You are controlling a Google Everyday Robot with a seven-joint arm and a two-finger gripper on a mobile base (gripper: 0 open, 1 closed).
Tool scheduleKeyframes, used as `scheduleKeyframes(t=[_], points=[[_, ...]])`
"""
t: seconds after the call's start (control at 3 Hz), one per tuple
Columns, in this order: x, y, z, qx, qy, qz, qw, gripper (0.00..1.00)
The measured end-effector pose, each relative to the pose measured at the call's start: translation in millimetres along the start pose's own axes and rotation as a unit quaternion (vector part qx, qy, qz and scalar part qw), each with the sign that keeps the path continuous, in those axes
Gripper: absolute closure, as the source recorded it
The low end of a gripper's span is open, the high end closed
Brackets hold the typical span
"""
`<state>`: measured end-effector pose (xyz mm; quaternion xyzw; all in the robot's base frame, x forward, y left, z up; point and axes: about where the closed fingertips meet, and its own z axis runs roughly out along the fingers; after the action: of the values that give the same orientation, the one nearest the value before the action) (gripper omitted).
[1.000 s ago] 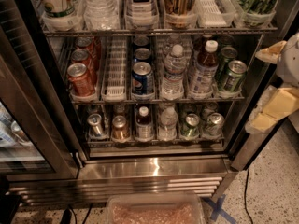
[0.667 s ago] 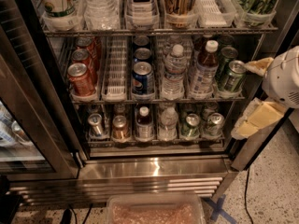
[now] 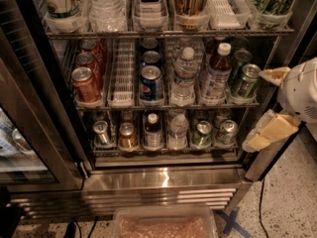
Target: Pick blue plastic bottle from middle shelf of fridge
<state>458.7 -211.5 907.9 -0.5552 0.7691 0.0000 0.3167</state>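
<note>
The blue plastic bottle, with amber drink, a white cap and a pale label, stands at the front of a lane on the middle shelf of the fridge. It is between a clear ribbed water bottle and green cans. My gripper is at the right edge of the view, in front of the fridge's right frame. It is right of the bottle and apart from it. Its tan fingers are spread open and hold nothing.
On the middle shelf a Pepsi can and red cans stand left of the water bottle. Small cans and bottles line the lower shelf. The open glass door is at the left. A plastic bin sits on the floor.
My gripper has moved left from the right edge toward the fridge's right frame, and more of it shows. The bottles and cans have not moved.
</note>
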Motion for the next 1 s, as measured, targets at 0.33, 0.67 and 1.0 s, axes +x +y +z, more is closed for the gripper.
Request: scheduleKeyframes(t=[0.33,0.67,1.0], points=[[8,8,13,0.025,-0.039,0.021,0.9987,0.00],[7,9,25,0.058,-0.085,0.032,0.9942,0.00],[2,6,32,0.088,-0.123,0.039,0.9877,0.00]])
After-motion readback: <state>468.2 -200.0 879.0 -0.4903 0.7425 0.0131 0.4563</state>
